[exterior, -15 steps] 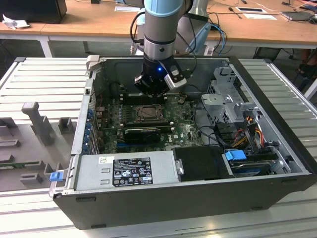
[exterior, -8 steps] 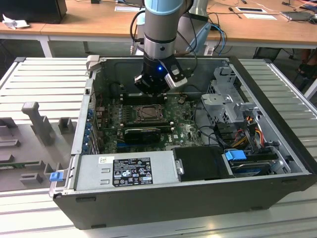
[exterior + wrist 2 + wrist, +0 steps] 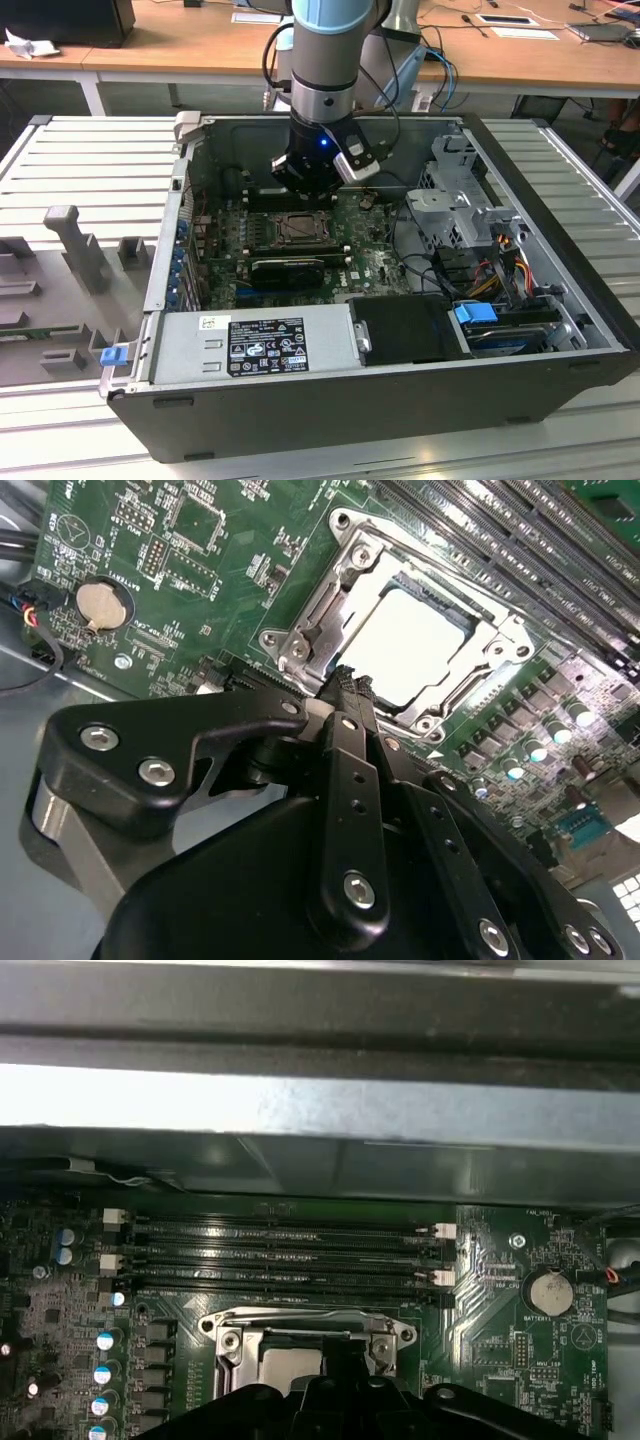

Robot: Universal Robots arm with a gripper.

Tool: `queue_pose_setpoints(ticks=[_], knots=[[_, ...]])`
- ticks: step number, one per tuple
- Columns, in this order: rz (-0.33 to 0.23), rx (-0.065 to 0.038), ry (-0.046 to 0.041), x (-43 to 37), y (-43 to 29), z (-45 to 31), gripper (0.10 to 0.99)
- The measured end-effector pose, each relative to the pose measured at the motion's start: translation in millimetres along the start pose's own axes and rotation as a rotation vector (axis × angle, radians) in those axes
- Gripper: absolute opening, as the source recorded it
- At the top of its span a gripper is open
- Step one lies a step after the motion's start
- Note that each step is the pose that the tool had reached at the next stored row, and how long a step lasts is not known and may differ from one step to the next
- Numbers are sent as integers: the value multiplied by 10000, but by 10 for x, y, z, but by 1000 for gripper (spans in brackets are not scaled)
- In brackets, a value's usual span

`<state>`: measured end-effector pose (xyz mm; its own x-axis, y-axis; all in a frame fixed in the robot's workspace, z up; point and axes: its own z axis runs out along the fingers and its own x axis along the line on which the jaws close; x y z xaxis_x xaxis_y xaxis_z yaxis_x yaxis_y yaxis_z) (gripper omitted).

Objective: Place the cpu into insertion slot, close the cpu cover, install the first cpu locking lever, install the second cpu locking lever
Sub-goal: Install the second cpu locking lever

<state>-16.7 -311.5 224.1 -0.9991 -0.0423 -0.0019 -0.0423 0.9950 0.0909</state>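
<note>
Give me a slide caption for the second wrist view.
Gripper poised over the cpu seated in the insertion slot.

My exterior view looks down from in front on the whole open case (image 3: 380, 400). Both wrist views sit close above the board: the second looks past the pincer (image 3: 345, 685), and both share the socket (image 3: 400, 645) (image 3: 300, 1345)

Robotics lab or workshop, opened computer case (image 3: 400, 400) on slatted metal bench (image 3: 90, 160), wooden desks (image 3: 180, 50) behind
</note>
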Motion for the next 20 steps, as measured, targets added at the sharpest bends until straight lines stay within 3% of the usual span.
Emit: queue_pose_setpoints(ticks=[7,14,20], knots=[[0,1,0,0,-7,-25,106],[0,1,0,0,6,-163,106],[0,0,0,2,-27,-177,106]])
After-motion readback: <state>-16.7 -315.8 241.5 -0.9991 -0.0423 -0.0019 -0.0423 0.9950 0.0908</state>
